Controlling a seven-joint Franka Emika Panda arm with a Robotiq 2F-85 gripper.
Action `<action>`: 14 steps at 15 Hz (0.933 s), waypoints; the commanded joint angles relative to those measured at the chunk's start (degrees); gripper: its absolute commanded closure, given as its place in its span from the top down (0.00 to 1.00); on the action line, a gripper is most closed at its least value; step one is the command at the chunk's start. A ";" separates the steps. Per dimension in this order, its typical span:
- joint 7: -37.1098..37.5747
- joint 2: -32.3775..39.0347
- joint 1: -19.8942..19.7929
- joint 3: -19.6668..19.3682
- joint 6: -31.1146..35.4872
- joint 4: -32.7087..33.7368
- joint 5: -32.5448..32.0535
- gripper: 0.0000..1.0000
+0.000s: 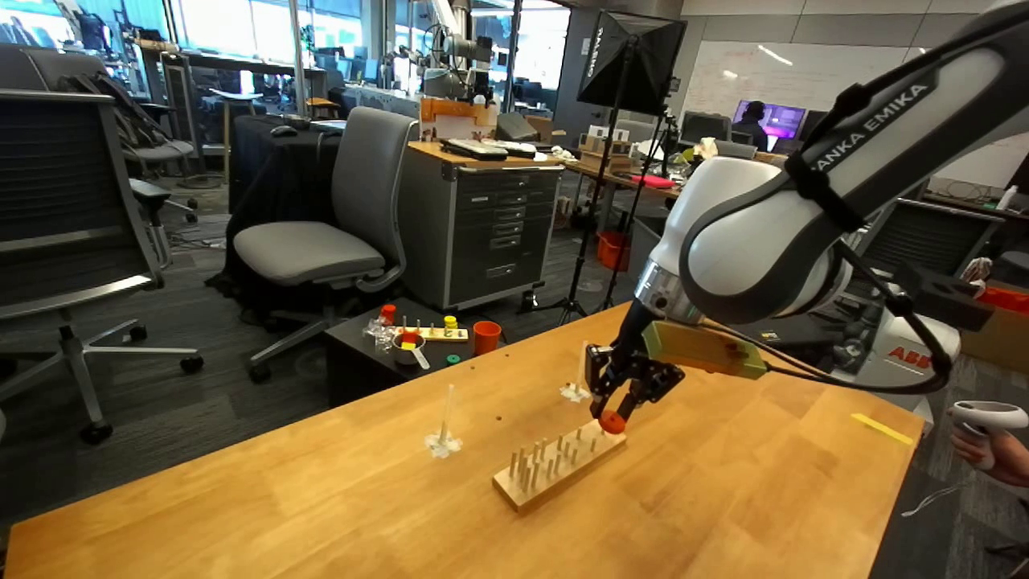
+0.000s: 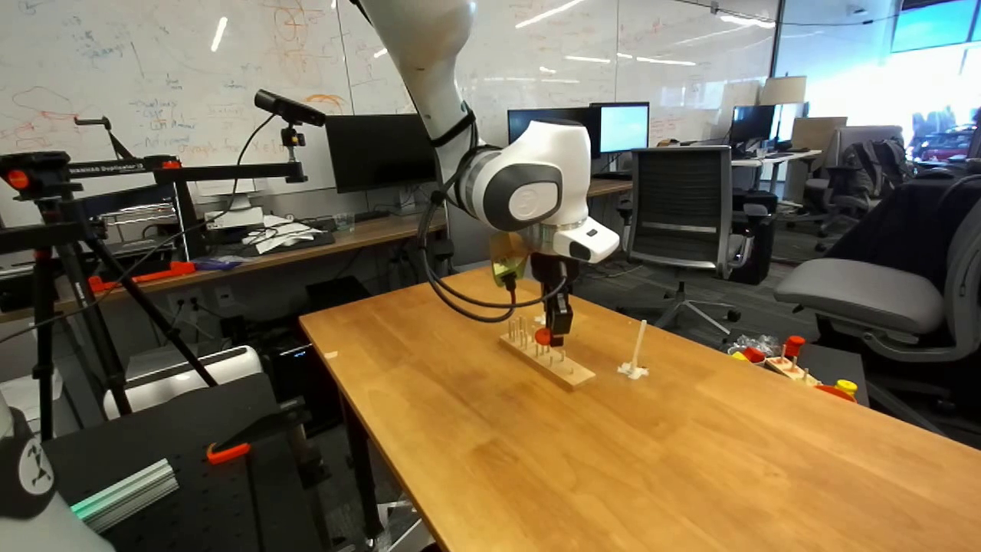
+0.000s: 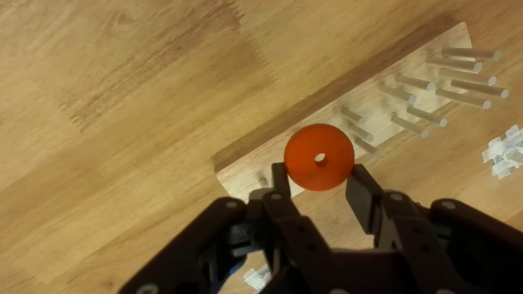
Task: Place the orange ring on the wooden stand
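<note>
Ring, one, orange, is pinched in the jaws of the gripper over the wooden stand, its flat face toward the wrist view. The stand's long axis runs lower left to upper right there; thirteen pegs show. Two rods rise nearby from the table. The arm reads "ANKA EMIKA", a white machine "ABB".

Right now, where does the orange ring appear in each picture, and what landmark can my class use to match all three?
In an exterior view: the orange ring is right of centre, well below mid-height.
In an exterior view: the orange ring is slightly right of centre, below mid-height.
Wrist view: the orange ring right of centre, held by the tool.
Shared landmark: the wooden stand, in all three.
</note>
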 commanded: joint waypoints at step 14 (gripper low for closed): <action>-0.18 7.81 0.66 -0.02 -2.52 9.14 0.74 0.16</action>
